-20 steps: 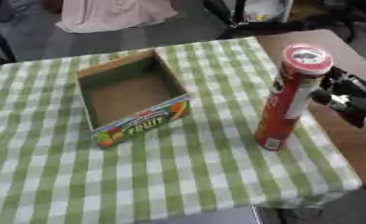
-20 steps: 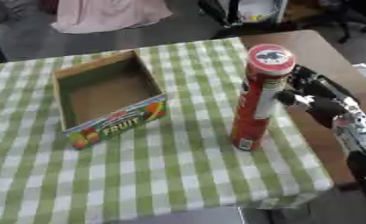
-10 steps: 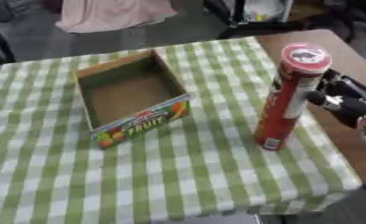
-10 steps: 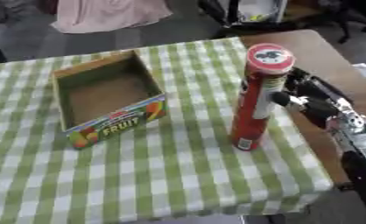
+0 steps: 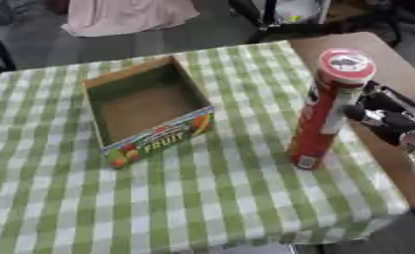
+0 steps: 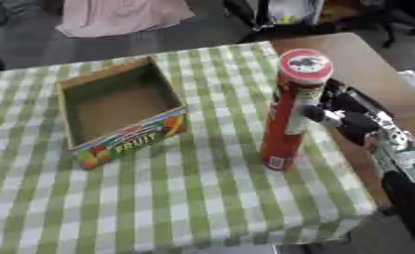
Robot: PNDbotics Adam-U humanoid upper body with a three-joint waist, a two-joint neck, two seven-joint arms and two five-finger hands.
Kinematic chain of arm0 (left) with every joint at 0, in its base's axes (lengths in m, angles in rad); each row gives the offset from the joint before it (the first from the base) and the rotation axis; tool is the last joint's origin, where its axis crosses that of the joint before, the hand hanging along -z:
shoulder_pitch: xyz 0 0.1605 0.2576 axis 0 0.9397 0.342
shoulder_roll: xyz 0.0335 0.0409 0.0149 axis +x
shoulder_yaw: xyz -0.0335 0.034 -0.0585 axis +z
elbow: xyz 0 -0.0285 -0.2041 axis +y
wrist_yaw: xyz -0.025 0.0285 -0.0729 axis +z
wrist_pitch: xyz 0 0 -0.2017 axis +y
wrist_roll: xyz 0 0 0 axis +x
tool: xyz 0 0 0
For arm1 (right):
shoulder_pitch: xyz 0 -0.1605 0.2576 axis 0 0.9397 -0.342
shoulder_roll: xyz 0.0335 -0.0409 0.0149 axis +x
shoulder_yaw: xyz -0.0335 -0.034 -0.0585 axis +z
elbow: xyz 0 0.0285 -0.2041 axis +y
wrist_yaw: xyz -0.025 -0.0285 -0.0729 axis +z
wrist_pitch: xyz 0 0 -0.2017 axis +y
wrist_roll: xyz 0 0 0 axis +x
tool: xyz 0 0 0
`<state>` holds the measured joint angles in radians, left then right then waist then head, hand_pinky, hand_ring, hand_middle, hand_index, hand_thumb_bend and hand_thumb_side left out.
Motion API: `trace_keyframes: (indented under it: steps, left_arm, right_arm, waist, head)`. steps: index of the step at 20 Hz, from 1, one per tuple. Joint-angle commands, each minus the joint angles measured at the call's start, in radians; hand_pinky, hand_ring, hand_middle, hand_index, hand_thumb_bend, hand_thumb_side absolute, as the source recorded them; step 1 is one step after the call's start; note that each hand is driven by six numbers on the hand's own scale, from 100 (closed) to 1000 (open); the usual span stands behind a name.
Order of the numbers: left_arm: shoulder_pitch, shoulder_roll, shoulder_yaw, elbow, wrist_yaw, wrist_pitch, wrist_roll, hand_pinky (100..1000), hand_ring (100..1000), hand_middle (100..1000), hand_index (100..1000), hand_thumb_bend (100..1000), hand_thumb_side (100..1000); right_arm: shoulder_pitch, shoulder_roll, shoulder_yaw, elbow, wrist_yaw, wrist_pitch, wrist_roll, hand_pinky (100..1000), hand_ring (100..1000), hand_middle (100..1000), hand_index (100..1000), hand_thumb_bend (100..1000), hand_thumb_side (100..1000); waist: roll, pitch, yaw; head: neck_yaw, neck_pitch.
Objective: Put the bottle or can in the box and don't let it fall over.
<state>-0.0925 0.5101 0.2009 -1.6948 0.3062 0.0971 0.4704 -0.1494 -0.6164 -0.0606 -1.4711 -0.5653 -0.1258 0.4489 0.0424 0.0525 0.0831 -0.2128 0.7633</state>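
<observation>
While the red can (image 6: 291, 110) stood upright at centre right, the right hand (image 6: 346, 117) reached beside it, fingers (image 6: 319, 114) seemingly touching, grip unclear.

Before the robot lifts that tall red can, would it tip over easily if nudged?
Probably yes. The red can is tall and narrow on a small base, so a push near its top would likely topple it. It stands on a cloth-covered table, which may add wobble. Once down, its round body would probably roll. The right hand is right beside it.
</observation>
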Motion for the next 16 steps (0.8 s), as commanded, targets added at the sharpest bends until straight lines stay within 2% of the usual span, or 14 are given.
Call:
trace_keyframes:
  steps: [1, 16]
  left_arm:
    - [-0.006, 0.019, 0.007, -0.008, -0.001, -0.001, -0.003, 753, 788, 737, 812, 720, 624]
    - [-0.008, 0.016, 0.007, -0.008, -0.001, -0.002, -0.005, 754, 788, 737, 810, 716, 624]
  right_arm:
    - [-0.015, -0.016, -0.005, -0.024, -0.02, -0.007, 0.019, 752, 984, 1000, 913, 755, 261]
    - [-0.015, -0.007, 0.014, -0.031, -0.035, -0.008, 0.057, 744, 974, 1000, 907, 794, 253]
  waist:
    - [-0.001, -0.003, 0.001]
    - [-0.001, -0.002, 0.004]
  head:
    - [-0.002, 0.0]
    - [-0.005, -0.001]
